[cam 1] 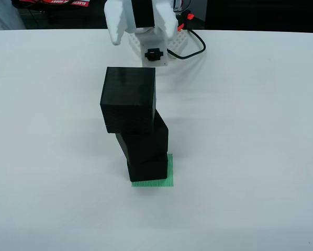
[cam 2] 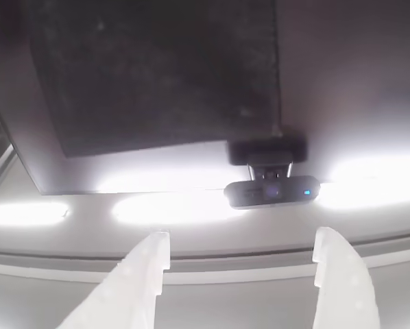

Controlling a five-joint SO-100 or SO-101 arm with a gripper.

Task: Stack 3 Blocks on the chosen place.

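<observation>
**Three blocks stacked on the green patch**

The view from above shows three black blocks piled on the green striped square [cam 1: 161, 180] on the white table [cam 1: 250, 130]. The bottom block [cam 1: 148, 170] sits on the patch, the middle block [cam 1: 143, 141] rests on it, and the top block [cam 1: 129, 99] overhangs to the left in that view, so the tower leans. The stacking looks complete; nothing appears left but keeping clear of it.

The count is three blocks, one patch and one arm. In the view that rides on the gripper [cam 2: 236, 274], the two white fingers [cam 2: 143, 281] stand apart, holding nothing and pointing up at a mounted camera [cam 2: 272, 192].
</observation>
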